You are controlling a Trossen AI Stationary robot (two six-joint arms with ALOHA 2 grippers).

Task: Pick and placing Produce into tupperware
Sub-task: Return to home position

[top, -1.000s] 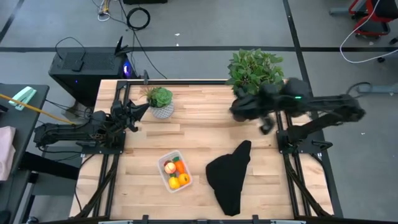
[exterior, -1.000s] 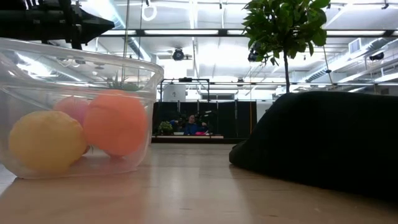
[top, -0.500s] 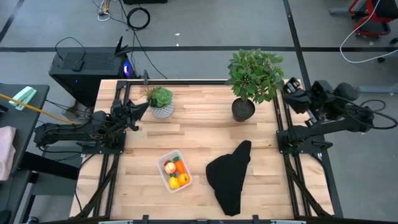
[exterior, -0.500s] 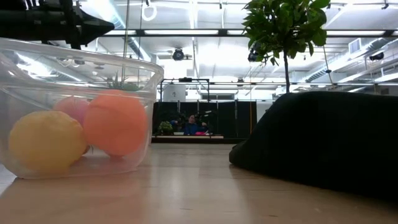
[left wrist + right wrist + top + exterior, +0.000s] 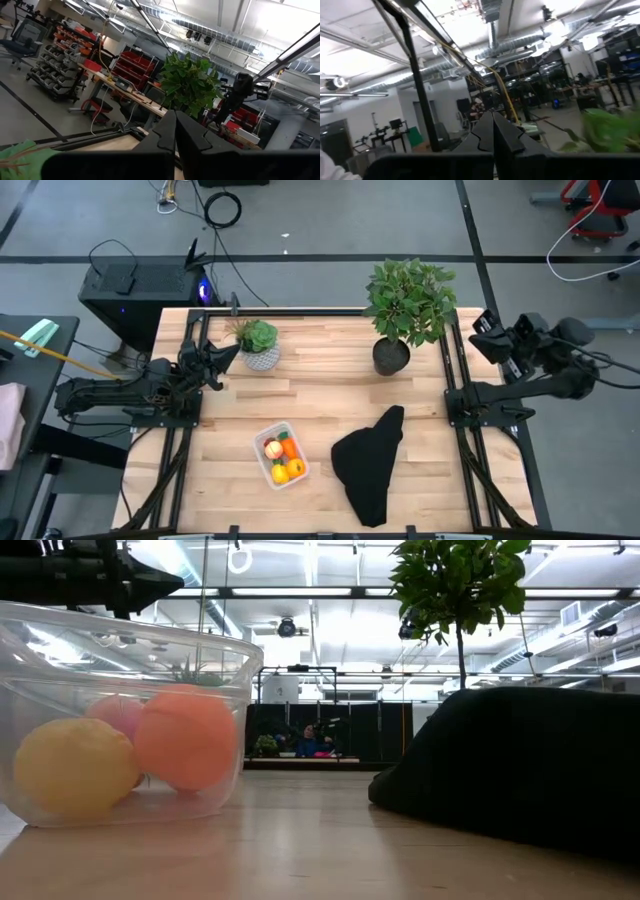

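Observation:
The clear tupperware stands on the table near its front, left of middle, and fills the left of the low view. Several toy produce pieces lie in it: a peach-red one, an orange one and yellow ones. My left gripper is shut and empty above the table's left edge, near the small potted plant. My right gripper is shut and empty, raised beyond the table's right edge.
A crumpled black cloth lies right of the tupperware. A small plant in a white pot stands at the far left, a larger leafy plant in a dark pot at the far right. Bare wood lies between them.
My right gripper has drawn back from beside the large plant toward the table's right edge and now stands raised beyond it. The left arm, the tupperware and the produce have kept still.

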